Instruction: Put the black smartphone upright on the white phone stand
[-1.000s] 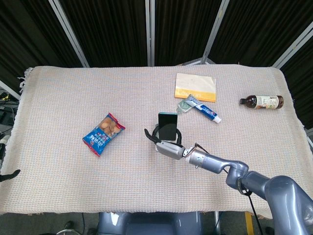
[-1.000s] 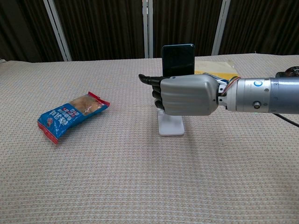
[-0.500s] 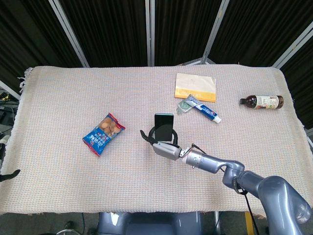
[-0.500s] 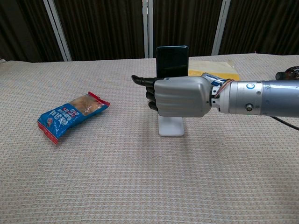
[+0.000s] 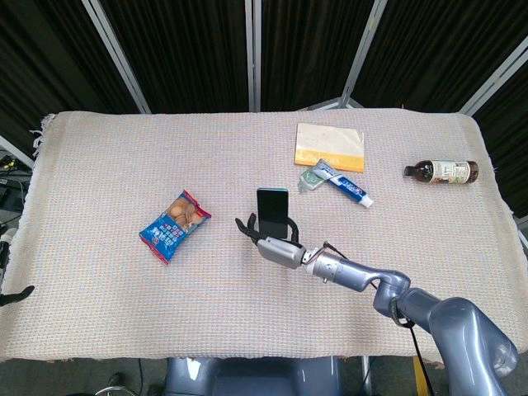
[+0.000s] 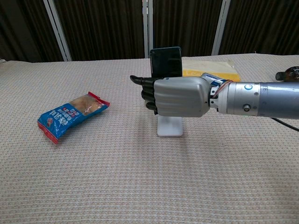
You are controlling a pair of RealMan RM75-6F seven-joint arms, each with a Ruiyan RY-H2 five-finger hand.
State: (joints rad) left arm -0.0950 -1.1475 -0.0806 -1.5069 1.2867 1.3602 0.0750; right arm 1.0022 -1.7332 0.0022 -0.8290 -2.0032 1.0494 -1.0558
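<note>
Now | right robot hand (image 6: 180,96) grips 1 smartphone (image 6: 165,61) | 1 stand (image 6: 169,127) | 1 snack packet (image 6: 70,115)

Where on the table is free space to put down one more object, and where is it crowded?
Free: the near strip of cloth below the snack packet, the far left corner, and between the toothpaste and bottle. Crowded: the middle, where the right hand holds the black smartphone over the white phone stand.
</note>
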